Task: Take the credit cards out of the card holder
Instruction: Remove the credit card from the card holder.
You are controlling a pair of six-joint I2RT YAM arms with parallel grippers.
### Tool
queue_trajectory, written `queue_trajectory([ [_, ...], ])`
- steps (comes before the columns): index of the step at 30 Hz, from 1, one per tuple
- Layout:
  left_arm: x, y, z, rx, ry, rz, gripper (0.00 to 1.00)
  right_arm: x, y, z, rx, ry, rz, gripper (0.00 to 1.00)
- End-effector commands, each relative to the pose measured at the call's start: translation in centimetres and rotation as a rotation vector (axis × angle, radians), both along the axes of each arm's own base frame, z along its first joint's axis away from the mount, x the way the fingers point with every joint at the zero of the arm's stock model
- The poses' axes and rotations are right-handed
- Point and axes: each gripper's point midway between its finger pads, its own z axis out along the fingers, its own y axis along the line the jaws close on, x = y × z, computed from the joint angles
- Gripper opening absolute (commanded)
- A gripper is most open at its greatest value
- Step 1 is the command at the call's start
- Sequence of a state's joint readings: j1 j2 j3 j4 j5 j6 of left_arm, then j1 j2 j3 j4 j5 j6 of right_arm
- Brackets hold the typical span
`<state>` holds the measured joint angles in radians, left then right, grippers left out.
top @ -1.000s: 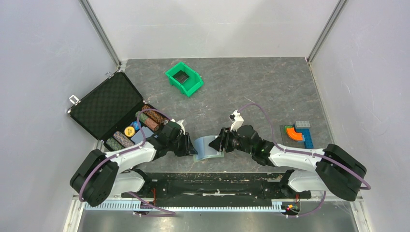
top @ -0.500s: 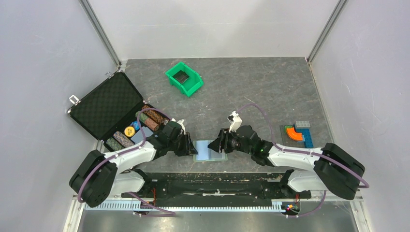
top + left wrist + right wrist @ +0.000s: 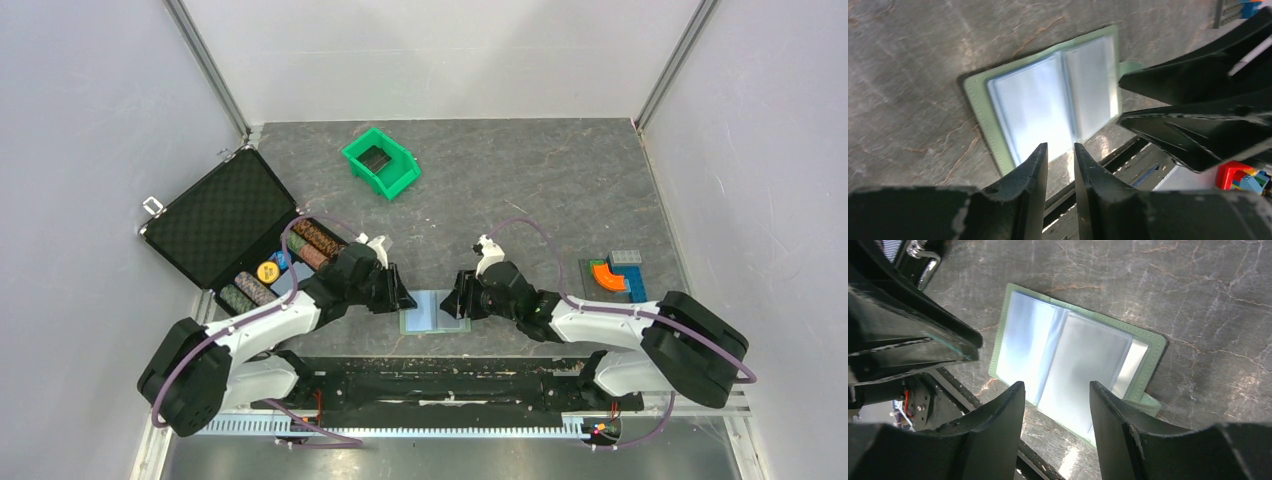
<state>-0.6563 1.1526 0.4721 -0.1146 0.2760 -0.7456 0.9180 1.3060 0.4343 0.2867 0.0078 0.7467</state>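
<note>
1. The card holder [image 3: 432, 312] lies spread open and flat on the tabletop [image 3: 520, 190], close to the near edge, with its pale blue sleeves facing up.
2. The left claw [image 3: 1060, 148] is at the holder's left edge. Its jaws are a narrow gap apart and grip nothing.
3. The right claw [image 3: 1056, 387] is at the holder's right edge. Its jaws are wider apart and grip nothing.
4. It cannot be told whether either claw touches the holder.
5. An open black case [image 3: 215, 215] holding poker chips [image 3: 305, 248] stands further back on the left.
6. A green bin [image 3: 398, 180] with dark contents stands farthest back.
</note>
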Motion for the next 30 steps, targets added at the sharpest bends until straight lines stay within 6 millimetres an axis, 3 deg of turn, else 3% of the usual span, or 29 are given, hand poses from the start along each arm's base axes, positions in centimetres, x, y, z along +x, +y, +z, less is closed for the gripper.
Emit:
queue_trajectory([
  [1,1.2,-2.2,2.3,-0.093,-0.053,-0.026,0.3,1.2,-0.2,0.0,-0.028,-0.035,-0.034,0.53],
  [13,0.0,-0.6,-3.9,0.029,0.041,-0.019,0.26,0.9,-0.7,-2.0,-0.08,0.0,-0.032,0.55],
  [20,-0.4,-0.1,-4.6,0.041,0.057,-0.007,0.26,0.4,0.6,-2.0,-0.018,0.037,0.003,0.57],
  [30,-0.7,0.0,-4.9,0.031,0.065,0.003,0.27,-0.3,3.0,1.1,0.198,0.023,0.061,0.56],
])
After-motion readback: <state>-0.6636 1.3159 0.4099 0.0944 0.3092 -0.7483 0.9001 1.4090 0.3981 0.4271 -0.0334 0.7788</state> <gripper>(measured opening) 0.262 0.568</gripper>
